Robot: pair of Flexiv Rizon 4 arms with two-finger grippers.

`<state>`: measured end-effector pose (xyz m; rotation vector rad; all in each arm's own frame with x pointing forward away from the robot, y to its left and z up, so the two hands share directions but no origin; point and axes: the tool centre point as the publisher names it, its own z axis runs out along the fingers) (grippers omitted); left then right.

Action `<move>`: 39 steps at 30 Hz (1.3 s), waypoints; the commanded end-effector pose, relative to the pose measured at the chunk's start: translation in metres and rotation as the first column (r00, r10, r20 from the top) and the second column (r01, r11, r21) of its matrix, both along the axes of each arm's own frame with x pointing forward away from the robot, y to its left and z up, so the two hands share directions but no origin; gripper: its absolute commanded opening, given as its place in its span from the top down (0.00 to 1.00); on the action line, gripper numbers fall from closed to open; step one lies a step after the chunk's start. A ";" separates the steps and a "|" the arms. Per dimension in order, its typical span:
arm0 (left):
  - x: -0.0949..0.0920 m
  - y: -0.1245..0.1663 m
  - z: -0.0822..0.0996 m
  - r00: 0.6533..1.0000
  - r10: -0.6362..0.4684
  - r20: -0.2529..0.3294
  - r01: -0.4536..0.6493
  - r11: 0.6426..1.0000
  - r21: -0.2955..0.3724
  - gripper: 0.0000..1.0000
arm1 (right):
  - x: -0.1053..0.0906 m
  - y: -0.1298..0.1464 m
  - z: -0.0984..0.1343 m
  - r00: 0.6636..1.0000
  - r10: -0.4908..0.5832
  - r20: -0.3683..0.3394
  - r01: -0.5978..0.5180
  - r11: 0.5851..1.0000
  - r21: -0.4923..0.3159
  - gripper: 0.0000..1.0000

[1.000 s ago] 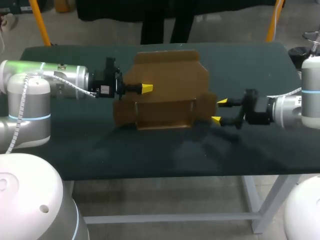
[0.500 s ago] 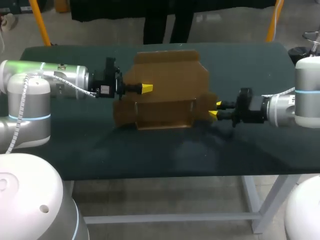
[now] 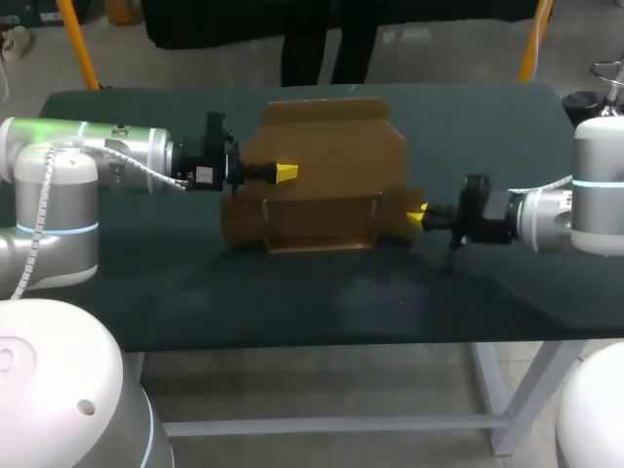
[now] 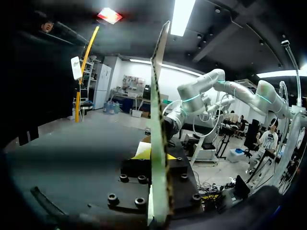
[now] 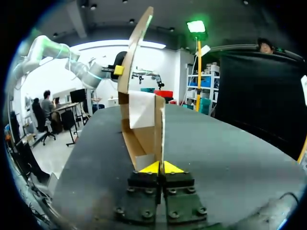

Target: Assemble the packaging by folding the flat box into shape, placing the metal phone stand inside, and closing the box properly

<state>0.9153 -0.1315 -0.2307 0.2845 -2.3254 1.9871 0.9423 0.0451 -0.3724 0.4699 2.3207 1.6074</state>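
Brown cardboard box [image 3: 327,156] is laid on the dark green matte tabletop [image 3: 292,302], near the middle. It is a flat sheet with angled corners at the far side, partly folded, with a low wall raised along the near side and short flaps at both ends. The left tool [image 3: 285,172] is set over the box's left portion. In the left wrist view a card panel is seen edge-on, running upright between the yellow tips with one tip on each face, so the panel is clamped. The right tool [image 3: 417,214] is placed at the right-end flap [image 3: 405,200]. In the right wrist view its two yellow tips are pressed together with the thin flap edge pinched between them. From above both of its tips are seen. Compared with 1.0 s ago: the right tool's fingers were then spread wide and held just off the flap. By 0.5 s ago they had been narrowed and brought up to it, and now they are closed on it. The left arm and the box are unchanged in position. Box interior: a white rectangular patch [image 5: 141,110] is seen against an inner panel from the right wrist view, and what it is cannot be told.
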 end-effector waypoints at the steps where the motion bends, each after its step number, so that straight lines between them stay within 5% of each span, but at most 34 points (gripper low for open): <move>1: 0.000 0.000 -0.002 1.000 -0.003 -0.001 0.003 1.000 0.000 1.00 | -0.006 0.004 -0.001 1.000 -0.010 0.008 0.010 1.000 0.006 1.00; 15: 0.000 0.000 -0.002 1.000 -0.003 -0.001 0.003 1.000 0.000 1.00 | -0.018 0.023 0.000 0.999 -0.040 0.010 0.040 0.999 -0.013 1.00; 25: 0.000 0.000 -0.002 1.000 -0.003 -0.001 0.003 1.000 0.000 1.00 | -0.027 0.032 0.001 0.999 -0.050 0.019 0.051 0.999 -0.020 0.65; 39: 0.000 0.000 -0.002 1.000 -0.003 -0.001 0.003 1.000 0.000 1.00 | -0.049 0.050 -0.001 0.999 -0.039 0.027 0.040 0.998 -0.040 0.57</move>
